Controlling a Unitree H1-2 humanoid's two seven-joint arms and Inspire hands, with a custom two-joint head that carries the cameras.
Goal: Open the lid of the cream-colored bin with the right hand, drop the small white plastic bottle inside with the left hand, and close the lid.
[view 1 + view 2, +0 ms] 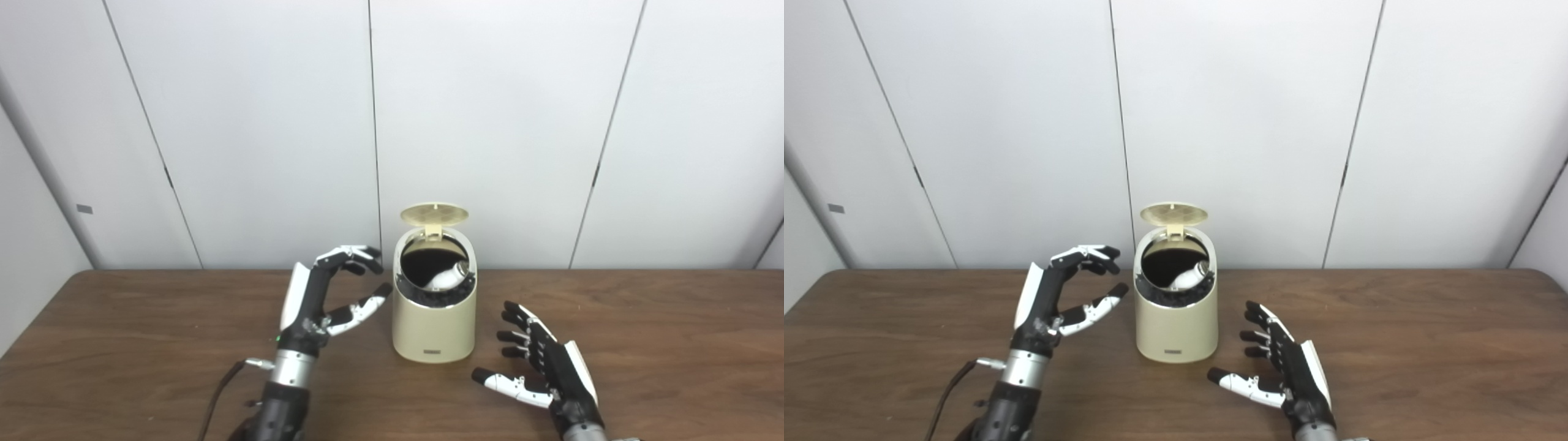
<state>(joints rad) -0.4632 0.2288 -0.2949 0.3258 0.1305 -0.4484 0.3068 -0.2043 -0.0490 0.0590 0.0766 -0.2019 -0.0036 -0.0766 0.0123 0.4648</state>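
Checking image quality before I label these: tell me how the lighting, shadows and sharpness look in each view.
Left eye view: even, soft light, no harsh glare; the bin interior is dark, though the white bottle shows clearly; faint shadows under the left hand and right hand. Right eye view: the same flat lighting, the lid is crisp, and the wooden table shows only a mild sheen, nothing blown out.

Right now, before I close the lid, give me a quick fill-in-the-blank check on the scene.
1. The cream-colored bin's lid stands ____.
2. The small white plastic bottle lies ____ the bin.
3. The left hand holds ____.
4. The right hand rests to the bin's ____.

Missing words: open; inside; nothing; right
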